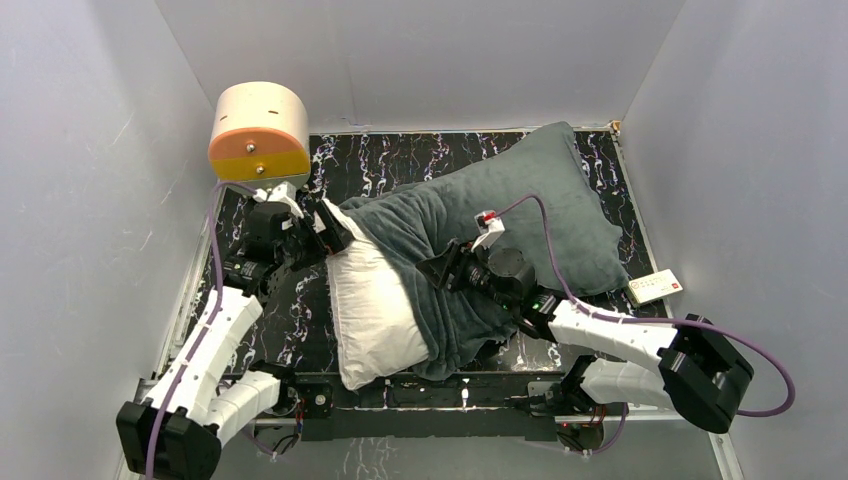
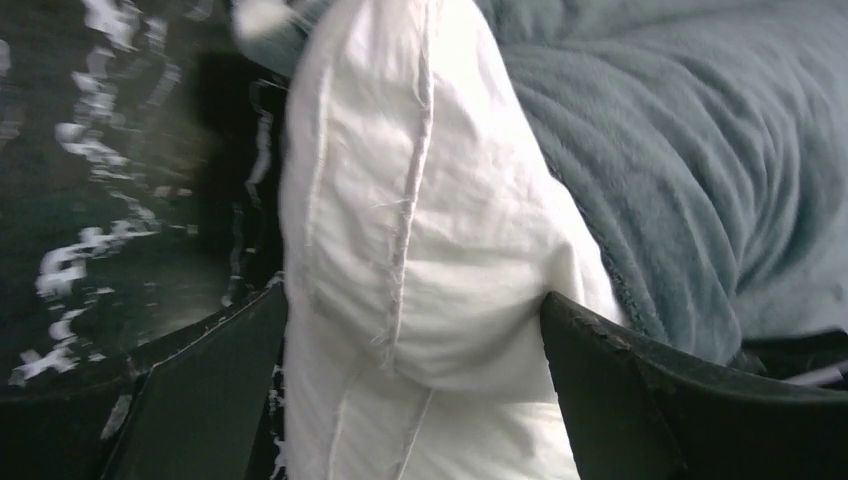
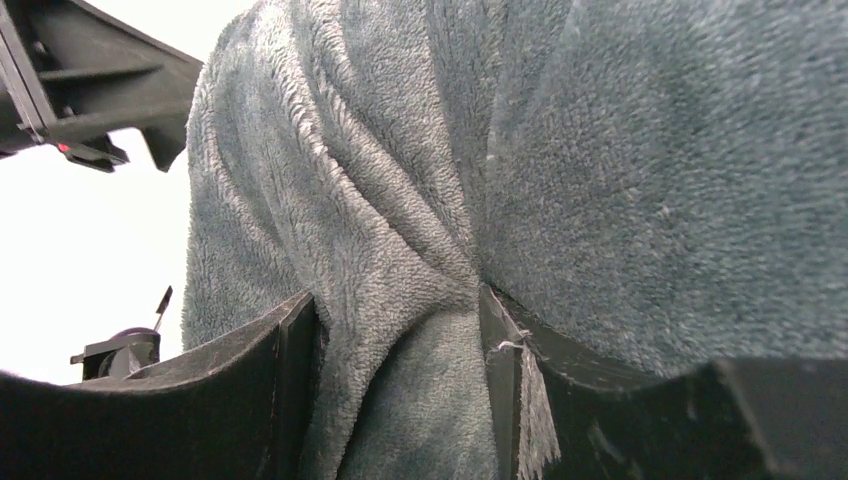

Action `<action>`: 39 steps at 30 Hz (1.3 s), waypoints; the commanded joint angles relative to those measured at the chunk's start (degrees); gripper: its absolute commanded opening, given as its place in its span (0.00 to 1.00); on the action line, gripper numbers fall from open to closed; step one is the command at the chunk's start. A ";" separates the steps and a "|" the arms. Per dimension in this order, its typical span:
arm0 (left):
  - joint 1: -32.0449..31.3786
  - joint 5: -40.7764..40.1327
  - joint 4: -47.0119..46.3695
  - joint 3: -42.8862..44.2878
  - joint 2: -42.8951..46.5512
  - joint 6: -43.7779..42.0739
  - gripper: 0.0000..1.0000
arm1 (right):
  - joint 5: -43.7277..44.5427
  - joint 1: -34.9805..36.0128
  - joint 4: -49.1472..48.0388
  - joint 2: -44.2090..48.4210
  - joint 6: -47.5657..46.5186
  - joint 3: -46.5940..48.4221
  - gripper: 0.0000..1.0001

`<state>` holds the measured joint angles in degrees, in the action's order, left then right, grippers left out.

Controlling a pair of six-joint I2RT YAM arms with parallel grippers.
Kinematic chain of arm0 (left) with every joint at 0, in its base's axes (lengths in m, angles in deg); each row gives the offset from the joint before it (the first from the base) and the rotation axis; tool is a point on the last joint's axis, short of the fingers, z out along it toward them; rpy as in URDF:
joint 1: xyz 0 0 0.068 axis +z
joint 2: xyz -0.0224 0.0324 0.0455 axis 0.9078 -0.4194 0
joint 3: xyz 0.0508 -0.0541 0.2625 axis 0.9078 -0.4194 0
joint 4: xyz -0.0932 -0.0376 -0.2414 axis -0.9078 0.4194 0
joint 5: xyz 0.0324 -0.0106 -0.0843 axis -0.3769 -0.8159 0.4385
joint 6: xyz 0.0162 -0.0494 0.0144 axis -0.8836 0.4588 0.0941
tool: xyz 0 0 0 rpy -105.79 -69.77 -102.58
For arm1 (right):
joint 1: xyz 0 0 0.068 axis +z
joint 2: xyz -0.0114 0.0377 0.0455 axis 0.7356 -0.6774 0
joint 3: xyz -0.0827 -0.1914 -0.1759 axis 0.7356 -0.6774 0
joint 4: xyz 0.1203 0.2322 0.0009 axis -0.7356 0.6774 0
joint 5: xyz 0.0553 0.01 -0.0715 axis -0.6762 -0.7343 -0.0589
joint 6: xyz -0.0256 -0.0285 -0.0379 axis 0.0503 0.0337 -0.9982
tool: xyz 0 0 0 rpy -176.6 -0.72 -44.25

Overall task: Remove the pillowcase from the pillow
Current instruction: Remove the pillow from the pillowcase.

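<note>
Plain grey walls [image 1: 450, 60] stood close around the pillow [image 1: 375, 310] on three sides. Under the pillow lay the dark, smooth tabletop [image 1: 400, 160], so it might slide. The pillow looked big, puffy and light, its white end poking out. The pillowcase [image 1: 540, 200] covered the rest of the pillow; soft, fuzzy and floppy, it was probably best grabbed by a bunched fold. The right claw [image 3: 400, 310] pinched such a fold on top of the pillow. The left claw [image 2: 415, 310] stood wide open around the pillow's bare end.

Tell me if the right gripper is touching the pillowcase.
Touching. The right wrist view shows the right gripper pinching a bunched fold of the grey-green pillowcase, with the plush pressed against both jaws.
</note>
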<state>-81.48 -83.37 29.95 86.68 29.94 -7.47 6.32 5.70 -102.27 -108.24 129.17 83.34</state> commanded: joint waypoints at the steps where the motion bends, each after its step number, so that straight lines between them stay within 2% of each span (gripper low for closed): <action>1: 2.33 26.39 -13.73 -6.44 -0.30 -2.31 0.98 | -6.27 1.24 23.35 -3.59 2.62 -3.34 0.65; 4: 2.30 36.44 -21.29 -11.91 -0.02 -0.63 0.98 | -5.73 1.21 24.87 -2.43 1.91 -1.95 0.67; 6: 2.30 39.86 -26.37 -15.42 0.89 1.27 0.98 | -5.81 1.24 25.60 -1.46 1.14 -0.75 0.68; 7: 2.34 40.34 -27.57 -16.46 1.46 1.70 0.90 | -6.27 1.25 25.91 -0.89 0.14 0.21 0.69; 9: 2.31 40.60 -28.12 -17.78 2.84 1.73 0.64 | -6.78 1.24 27.89 -0.03 -2.59 3.71 0.71; 11: 2.30 39.80 -26.56 -17.86 4.05 0.42 0.30 | -6.78 1.20 31.59 0.73 -6.15 9.16 0.74; 12: 2.30 39.19 -25.76 -17.65 4.48 -0.53 0.16 | -6.74 1.25 33.22 0.94 -8.21 12.44 0.76; 13: 2.30 38.48 -23.31 -17.25 4.91 -1.61 0.04 | -6.24 1.26 34.70 0.93 -10.28 15.91 0.77; 14: 2.33 37.87 -21.51 -16.75 5.23 -2.79 0.00 | -5.06 1.26 36.87 0.83 -12.48 19.53 0.78; 19: 2.33 38.13 -17.82 -15.72 7.51 -5.27 0.00 | 4.08 1.21 41.37 -2.21 -23.07 37.25 0.84; 23: 2.30 38.42 -16.93 -15.81 10.41 -5.55 0.00 | 12.90 0.62 45.83 -10.38 -28.92 50.43 0.91; 27: 2.30 40.07 -16.20 -15.73 12.13 -6.20 0.00 | 11.86 -0.85 51.36 -22.03 -34.63 63.40 0.97; 32: 2.34 41.39 -15.20 -14.82 12.78 -6.99 0.00 | 2.67 -3.38 59.65 -37.96 -38.05 77.58 0.98; 36: 2.30 41.02 -14.02 -13.98 13.02 -7.85 0.00 | 0.12 -4.40 70.02 -49.17 -40.13 88.99 0.88; 38: 2.30 40.37 -13.81 -14.06 13.31 -7.87 0.00 | 1.37 -4.98 71.40 -52.03 -40.17 91.30 0.71; 39: 2.30 39.88 -13.51 -13.99 13.42 -7.86 0.00 | 2.54 -5.46 71.44 -52.64 -40.08 91.56 0.59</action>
<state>-78.68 -48.35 14.61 69.54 41.31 -13.73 8.75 1.46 -38.87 -158.75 91.64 169.43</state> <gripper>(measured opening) 0.081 0.750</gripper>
